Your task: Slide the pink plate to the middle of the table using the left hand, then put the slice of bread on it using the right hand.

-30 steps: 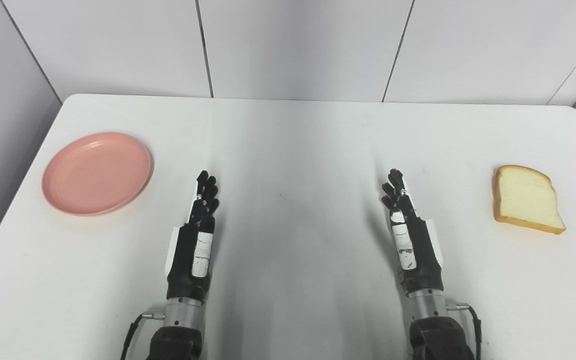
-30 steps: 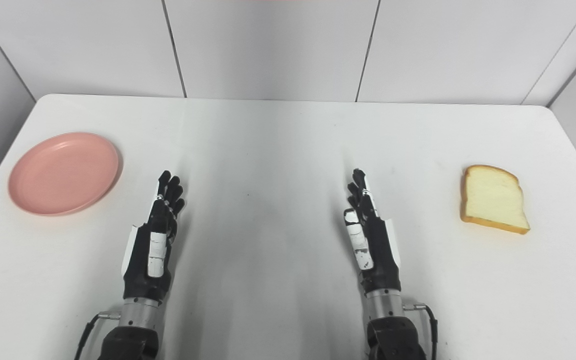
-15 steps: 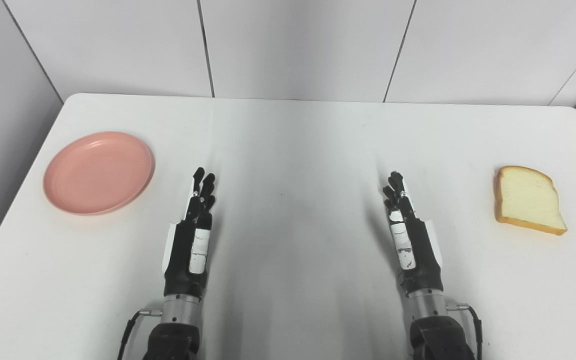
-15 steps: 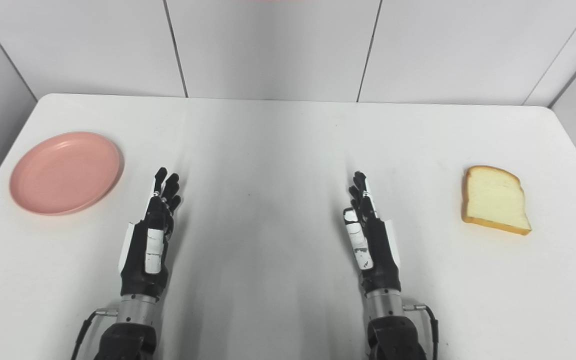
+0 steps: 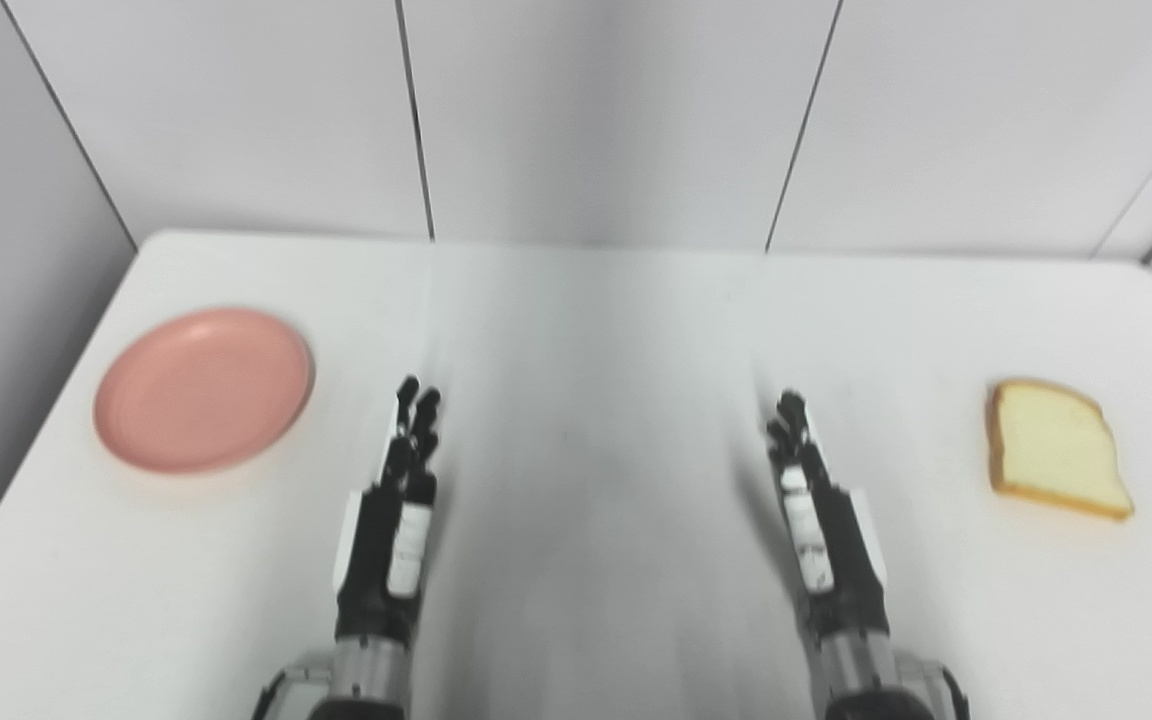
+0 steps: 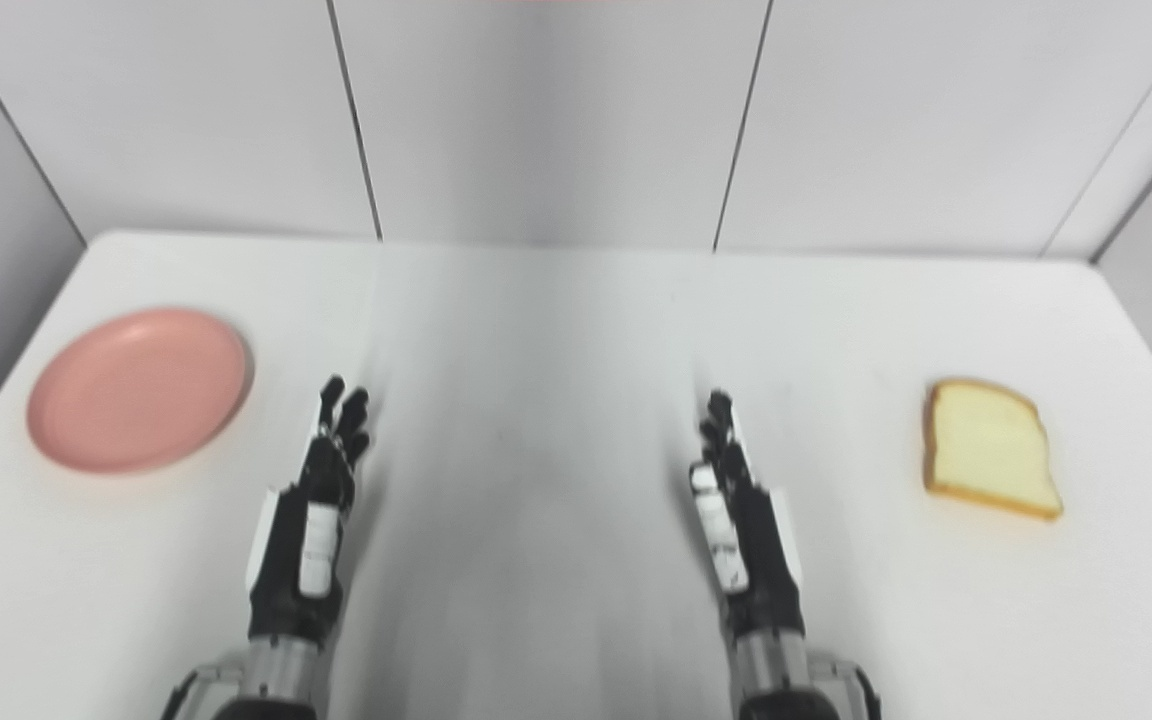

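White panelled walls behind, white table (image 5: 576,330) below, both a little blurred now. Whole picture shifted downward against half a second ago, walls filling more of it: camera tilted up, so no real move of plate or bread. Only true change: left hand (image 5: 391,520) leaning slightly toward its own left, fingers straight and apart, released, holding nothing. Right hand (image 5: 821,520) same as before, fingers extended and close together, edge-on to the camera, empty, waiting.

Pink plate (image 5: 204,388) lying flat, well apart from the left hand, ahead of it and out to its left, near the table's left edge. Not yet touched, not yet slid. Slice of bread (image 5: 1056,450) lying flat, well apart from the right hand, out to its right and slightly ahead, near the right edge. Untouched as well.

Judged from this: task barely begun, step 1 of 2 only just starting, with the left hand apparently turning toward the plate. Next move likely a reach outward and forward to the plate's far rim, then a pull inward to the bare patch between the 2 hands.

Nothing else on the table, nothing between the left hand and plate, nothing between the right hand and bread. Possible trouble: plate close to the left edge, so a push the wrong way could tip it off; blur making fine finger placement hard to read.
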Controlling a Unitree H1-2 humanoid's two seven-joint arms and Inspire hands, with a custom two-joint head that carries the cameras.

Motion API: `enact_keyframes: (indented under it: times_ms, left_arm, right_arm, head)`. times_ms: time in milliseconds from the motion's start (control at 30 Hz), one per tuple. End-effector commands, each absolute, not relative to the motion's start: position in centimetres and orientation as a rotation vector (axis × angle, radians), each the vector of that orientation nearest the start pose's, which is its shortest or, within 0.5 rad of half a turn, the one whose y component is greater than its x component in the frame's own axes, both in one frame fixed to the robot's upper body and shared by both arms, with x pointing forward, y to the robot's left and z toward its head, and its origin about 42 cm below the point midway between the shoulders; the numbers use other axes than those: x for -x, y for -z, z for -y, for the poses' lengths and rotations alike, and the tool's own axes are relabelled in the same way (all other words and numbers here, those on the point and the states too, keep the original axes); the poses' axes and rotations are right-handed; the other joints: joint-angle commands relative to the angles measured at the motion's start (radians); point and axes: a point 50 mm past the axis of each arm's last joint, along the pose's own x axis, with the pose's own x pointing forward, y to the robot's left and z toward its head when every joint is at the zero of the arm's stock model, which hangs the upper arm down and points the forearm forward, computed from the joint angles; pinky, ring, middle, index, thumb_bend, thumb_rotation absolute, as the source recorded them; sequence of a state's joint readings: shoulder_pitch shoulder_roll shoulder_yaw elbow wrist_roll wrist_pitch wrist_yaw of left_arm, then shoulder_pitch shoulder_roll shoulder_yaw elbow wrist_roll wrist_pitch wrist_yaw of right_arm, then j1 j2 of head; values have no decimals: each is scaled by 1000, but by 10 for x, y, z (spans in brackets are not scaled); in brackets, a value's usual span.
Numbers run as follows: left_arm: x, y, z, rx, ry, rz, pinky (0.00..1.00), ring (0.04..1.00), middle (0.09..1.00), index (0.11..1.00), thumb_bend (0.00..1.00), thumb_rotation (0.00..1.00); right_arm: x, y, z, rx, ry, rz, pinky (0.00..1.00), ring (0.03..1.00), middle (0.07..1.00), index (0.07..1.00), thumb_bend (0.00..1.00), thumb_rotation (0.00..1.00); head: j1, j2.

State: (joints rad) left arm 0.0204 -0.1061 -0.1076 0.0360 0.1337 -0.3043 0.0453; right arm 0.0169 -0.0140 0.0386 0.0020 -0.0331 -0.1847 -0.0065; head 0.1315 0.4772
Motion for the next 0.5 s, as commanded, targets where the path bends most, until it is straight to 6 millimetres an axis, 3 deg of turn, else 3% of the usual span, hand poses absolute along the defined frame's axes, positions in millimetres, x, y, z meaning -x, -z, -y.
enact_keyframes:
  times_ms: [0,233,467]
  left_arm:
    - [-270,-101,-134,-16,68,277,1000,1000,980,1000,933,1000]
    - [-270,-96,-122,-17,65,276,1000,1000,987,1000,954,1000]
    - [-274,-94,-122,-9,53,293,1000,1000,988,1000,932,1000]
  right_arm:
    - [-270,-86,221,57,-26,155,1000,998,1000,995,877,1000]
    - [-270,-76,233,36,-34,149,1000,1000,1000,1000,846,1000]
    - [-273,-71,233,16,-40,145,1000,1000,1000,1000,844,1000]
  head:
    - [9,-3]
    - [69,-53]
    - [85,-59]
